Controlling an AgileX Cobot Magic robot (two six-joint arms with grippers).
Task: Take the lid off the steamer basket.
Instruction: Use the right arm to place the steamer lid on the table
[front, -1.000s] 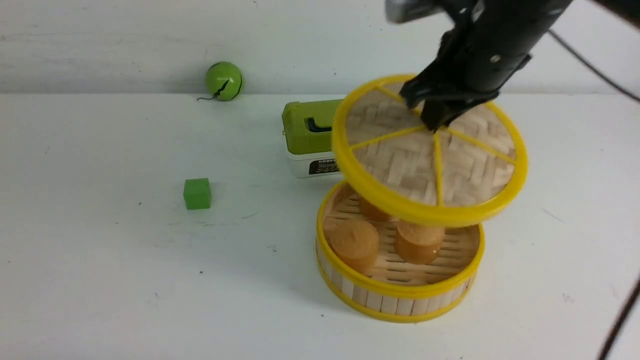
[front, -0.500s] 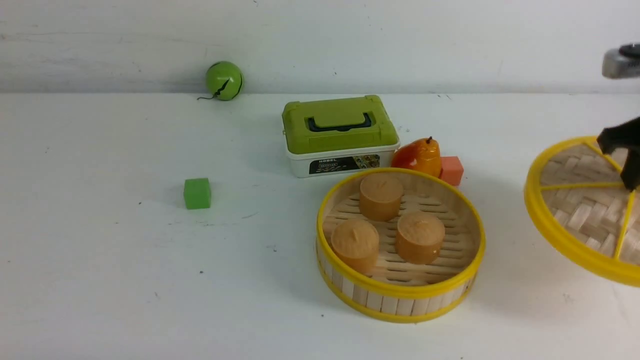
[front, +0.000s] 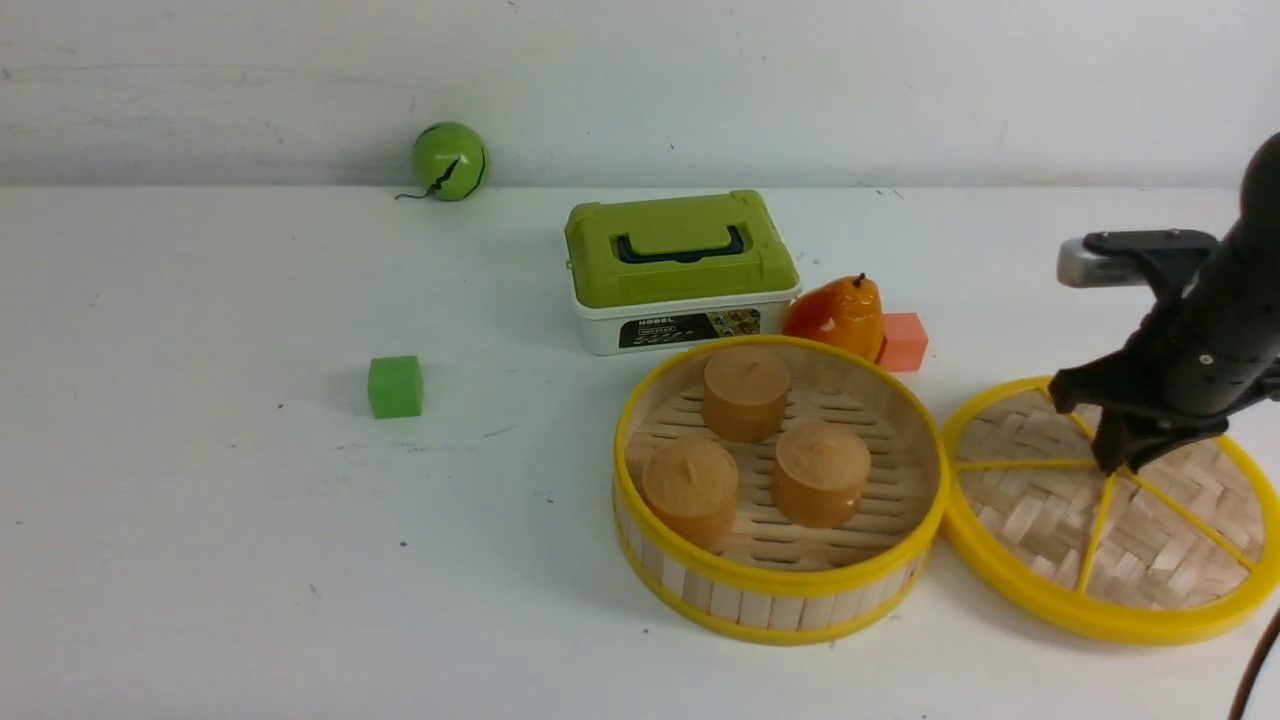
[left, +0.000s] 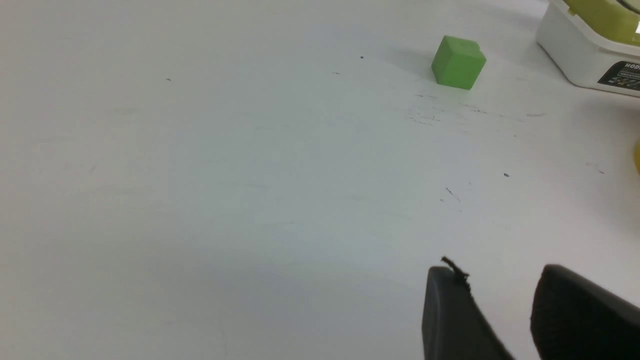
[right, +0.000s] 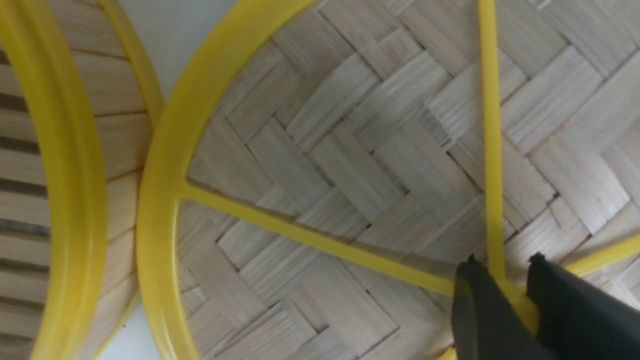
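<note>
so the right claw is clamped on the hub of the lid, which sits flat on the surface right against the basket on its right, left claw slightly parted

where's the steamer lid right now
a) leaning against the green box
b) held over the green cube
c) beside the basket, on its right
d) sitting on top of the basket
c: the lid sits low beside the open steamer basket, on the basket's right, with the right end effector closed on its yellow hub.
</note>
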